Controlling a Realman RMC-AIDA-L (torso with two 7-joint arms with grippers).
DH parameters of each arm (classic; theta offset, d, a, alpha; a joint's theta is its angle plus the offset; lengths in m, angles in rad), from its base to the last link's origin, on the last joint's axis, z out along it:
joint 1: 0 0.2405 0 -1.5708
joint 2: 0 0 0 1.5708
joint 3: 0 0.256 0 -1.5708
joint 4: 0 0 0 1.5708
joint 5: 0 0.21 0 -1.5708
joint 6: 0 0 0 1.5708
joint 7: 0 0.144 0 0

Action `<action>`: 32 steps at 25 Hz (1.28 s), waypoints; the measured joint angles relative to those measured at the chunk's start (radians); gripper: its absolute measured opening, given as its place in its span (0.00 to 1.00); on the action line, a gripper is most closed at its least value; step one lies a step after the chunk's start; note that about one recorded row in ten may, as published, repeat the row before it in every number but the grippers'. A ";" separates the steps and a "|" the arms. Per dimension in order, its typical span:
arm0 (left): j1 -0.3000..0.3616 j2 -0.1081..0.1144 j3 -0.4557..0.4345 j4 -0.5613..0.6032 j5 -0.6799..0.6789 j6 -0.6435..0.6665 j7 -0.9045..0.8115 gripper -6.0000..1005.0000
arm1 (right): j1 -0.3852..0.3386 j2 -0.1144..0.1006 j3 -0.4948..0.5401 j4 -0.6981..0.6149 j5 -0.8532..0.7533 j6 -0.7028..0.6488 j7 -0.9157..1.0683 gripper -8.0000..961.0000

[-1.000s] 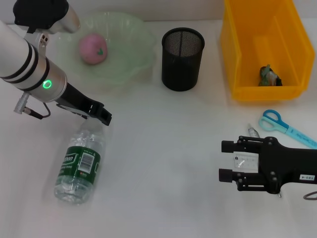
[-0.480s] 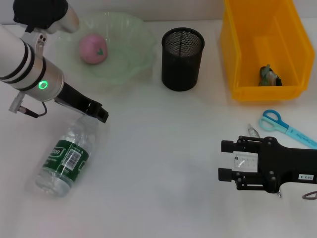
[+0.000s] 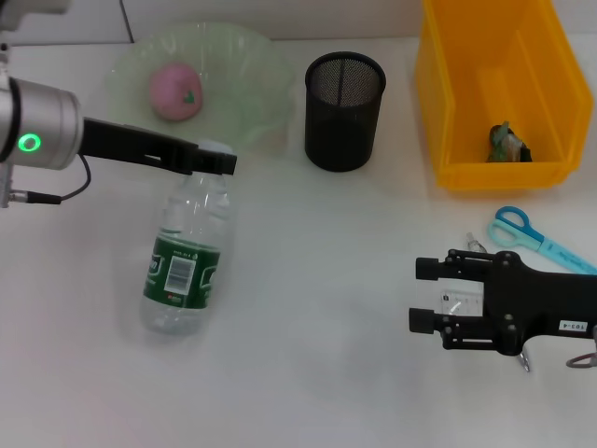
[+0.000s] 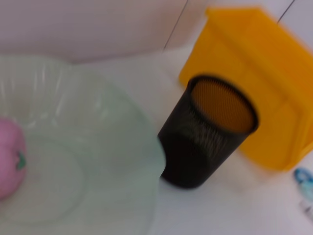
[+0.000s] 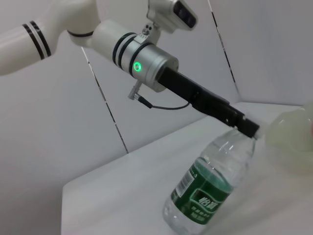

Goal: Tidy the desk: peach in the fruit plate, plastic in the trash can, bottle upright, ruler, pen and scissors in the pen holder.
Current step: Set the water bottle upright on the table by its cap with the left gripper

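Observation:
A clear water bottle [image 3: 187, 252] with a green label leans with its base on the table and its neck raised. My left gripper [image 3: 211, 161] is shut on its neck just under the cap; the right wrist view shows that gripper [image 5: 247, 128] on the tilted bottle [image 5: 210, 191]. The pink peach [image 3: 174, 91] lies in the green fruit plate [image 3: 252, 65]. The black mesh pen holder [image 3: 344, 112] stands empty. Crumpled plastic [image 3: 506, 142] lies in the yellow bin [image 3: 466, 112]. Blue scissors [image 3: 515, 229], a ruler [image 3: 569, 257] and a pen [image 3: 476, 247] lie beside my open right gripper [image 3: 427, 295].
The left wrist view shows the peach [image 4: 10, 164], the plate [image 4: 112, 142], the pen holder [image 4: 205, 132] and the yellow bin [image 4: 264, 98]. The plate stands just behind the bottle's cap. The right arm lies low at the front right of the table.
My left gripper has swung right and closer to the plate with the bottle's neck, and the bottle has turned and tilted up. The right gripper has barely moved.

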 joint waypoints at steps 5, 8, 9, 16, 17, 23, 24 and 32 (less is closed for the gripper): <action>0.053 0.001 -0.097 -0.026 -0.170 0.033 0.152 0.45 | 0.009 0.000 -0.002 0.002 0.004 -0.007 0.001 0.77; 0.093 0.001 -0.118 -0.070 -0.299 0.036 0.283 0.45 | 0.020 0.000 -0.002 0.009 0.005 -0.006 0.002 0.77; 0.093 0.001 -0.118 -0.070 -0.299 0.036 0.283 0.45 | 0.020 0.000 -0.002 0.009 0.005 -0.006 0.002 0.77; 0.134 0.002 -0.180 -0.228 -0.524 0.064 0.568 0.45 | 0.025 0.006 0.003 0.009 0.006 -0.003 0.003 0.77; 0.138 0.002 -0.189 -0.257 -0.562 0.069 0.623 0.45 | 0.026 0.007 0.003 0.009 0.006 -0.001 0.003 0.77; 0.153 -0.001 -0.200 -0.365 -0.701 0.084 0.893 0.45 | 0.029 0.014 0.004 0.010 0.010 0.000 0.003 0.77; 0.153 -0.001 -0.200 -0.365 -0.701 0.084 0.893 0.45 | 0.029 0.014 0.004 0.010 0.010 0.000 0.003 0.77; 0.180 -0.002 -0.206 -0.515 -0.854 0.144 1.294 0.45 | 0.040 0.015 0.007 0.048 0.021 0.022 0.003 0.77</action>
